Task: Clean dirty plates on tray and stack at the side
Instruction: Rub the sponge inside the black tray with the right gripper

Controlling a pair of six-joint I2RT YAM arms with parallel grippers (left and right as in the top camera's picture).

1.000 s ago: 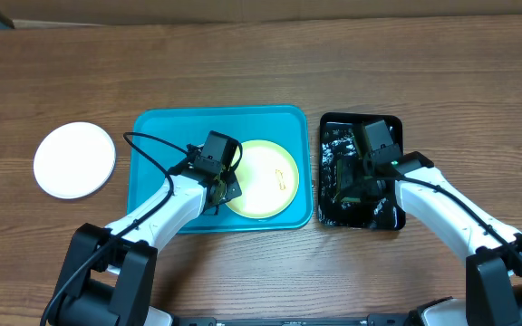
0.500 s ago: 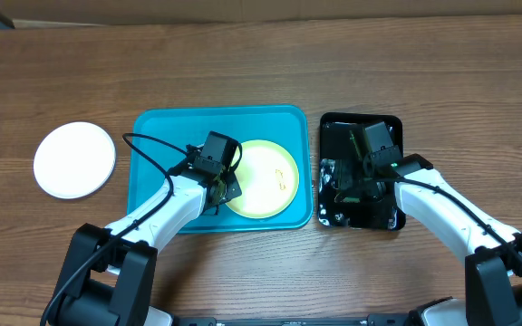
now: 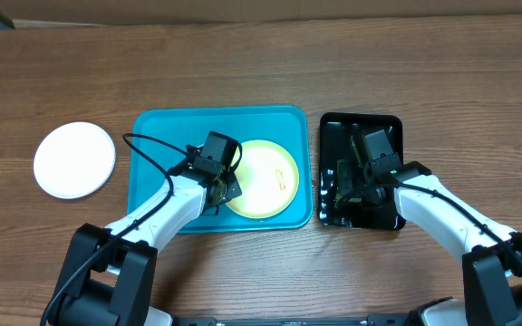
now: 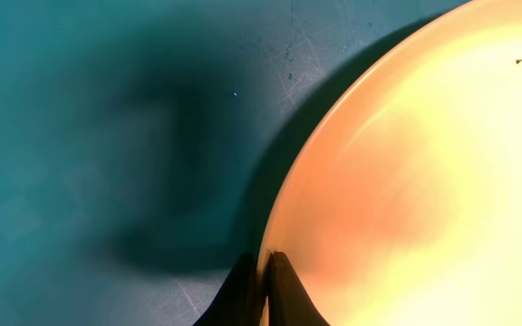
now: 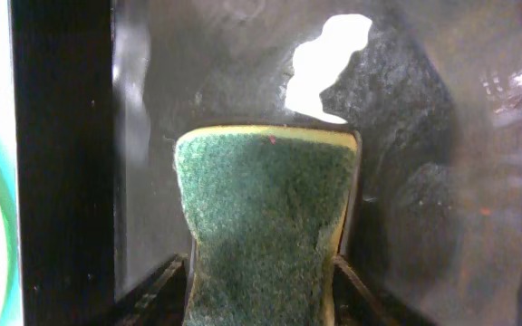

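PLATE HELD FOR WIPING: The scrubbing step is judged to be in preparation. The yellow-green plate is seen lying in the right half of the turquoise tray, and its left rim is clamped by the closed left gripper. A green scouring sponge sits between the closing fingers of the right gripper inside the glossy black tray, just beside the turquoise one. A white plate is set on the wooden table, well to the left. Whether more than one is stacked there cannot be told.

The next move is judged to call for the sponge to be lifted over both rims and brought down on the faint orange-brown marks near the plate's right side, with the plate held steady.

The whole layout is given only by the overhead camera. The still-open fingers on either side of the sponge are shown only by the right wrist view, and the thin fingertips on the plate's edge only by the left wrist view.
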